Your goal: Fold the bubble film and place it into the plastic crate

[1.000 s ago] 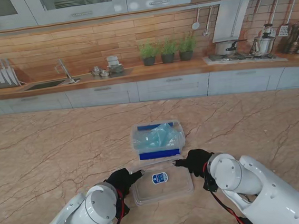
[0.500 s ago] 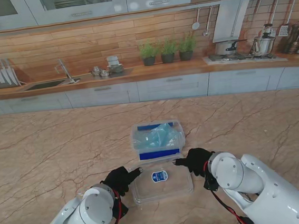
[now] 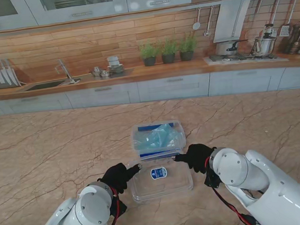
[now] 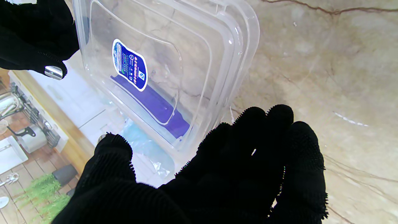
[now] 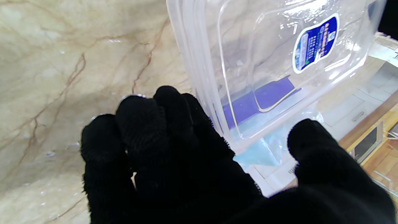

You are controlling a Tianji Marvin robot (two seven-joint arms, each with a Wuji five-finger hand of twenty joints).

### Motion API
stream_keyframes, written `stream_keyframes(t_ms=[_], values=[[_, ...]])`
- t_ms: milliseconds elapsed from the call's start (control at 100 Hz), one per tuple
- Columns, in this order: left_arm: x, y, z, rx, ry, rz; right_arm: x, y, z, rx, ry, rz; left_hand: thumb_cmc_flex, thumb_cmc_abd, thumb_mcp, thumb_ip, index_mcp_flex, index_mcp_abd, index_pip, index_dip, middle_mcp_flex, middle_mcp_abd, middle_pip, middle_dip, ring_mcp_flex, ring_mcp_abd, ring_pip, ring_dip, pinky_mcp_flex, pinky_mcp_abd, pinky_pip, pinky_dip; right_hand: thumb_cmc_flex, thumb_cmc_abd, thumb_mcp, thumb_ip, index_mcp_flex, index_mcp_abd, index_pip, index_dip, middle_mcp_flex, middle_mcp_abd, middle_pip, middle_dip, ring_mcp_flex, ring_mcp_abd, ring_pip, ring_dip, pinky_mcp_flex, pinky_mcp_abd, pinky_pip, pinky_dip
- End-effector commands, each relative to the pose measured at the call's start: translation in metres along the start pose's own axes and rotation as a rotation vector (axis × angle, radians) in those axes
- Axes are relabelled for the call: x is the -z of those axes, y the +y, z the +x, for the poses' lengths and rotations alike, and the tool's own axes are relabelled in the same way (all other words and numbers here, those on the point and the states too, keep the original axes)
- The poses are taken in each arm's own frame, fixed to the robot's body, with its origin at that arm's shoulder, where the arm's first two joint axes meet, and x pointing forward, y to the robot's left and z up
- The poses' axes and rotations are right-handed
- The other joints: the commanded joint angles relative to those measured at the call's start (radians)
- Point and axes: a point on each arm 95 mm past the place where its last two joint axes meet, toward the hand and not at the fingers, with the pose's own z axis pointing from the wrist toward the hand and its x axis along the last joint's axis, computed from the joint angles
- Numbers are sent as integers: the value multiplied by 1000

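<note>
The clear plastic crate (image 3: 136, 141) stands mid-table with the pale blue bubble film (image 3: 157, 136) bunched inside it. A clear lid (image 3: 160, 185) with a blue label (image 3: 158, 173) is held between my two black-gloved hands, its far edge over the crate's near blue clasp. My left hand (image 3: 119, 176) grips the lid's left edge and my right hand (image 3: 195, 156) its right edge. In the left wrist view the lid (image 4: 192, 56) is pinched by the left hand (image 4: 233, 174), with film (image 4: 146, 152) beyond. The right wrist view shows the right hand (image 5: 174, 155) on the lid (image 5: 264, 62).
Bare marble table top (image 3: 47, 154) surrounds the crate on all sides. A kitchen counter with a sink (image 3: 46, 85), potted herbs (image 3: 168, 51) and a stove (image 3: 240, 56) runs along the far wall, well beyond the table.
Both hands have lifted the lid a little higher. Its far edge now overlaps the crate's near side. The crate and film have not moved.
</note>
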Motion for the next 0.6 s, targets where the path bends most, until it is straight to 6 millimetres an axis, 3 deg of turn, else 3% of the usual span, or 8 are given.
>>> stream_keyframes(t_ms=[0, 590], values=[[10, 8, 27, 27, 93, -38, 6, -7, 35, -9, 112, 25, 20, -24, -7, -5, 64, -314, 132, 57, -3, -147, -31, -10, 30, -30, 18, 2, 10, -38, 29, 9, 2, 36, -9, 38, -20, -202, -45, 4, 17, 80, 35, 27, 28, 42, 39, 15, -7, -168, 196, 29], [-9, -35, 57, 10, 160, 28, -14, 45, 59, -5, 149, 17, 18, -26, -7, -6, 67, -314, 125, 56, -2, -144, -33, -11, 35, -25, 22, 3, 19, -30, 30, 12, 4, 36, -10, 38, -20, -202, -47, 6, 16, 82, 32, 27, 26, 42, 38, 16, -9, -166, 194, 32]])
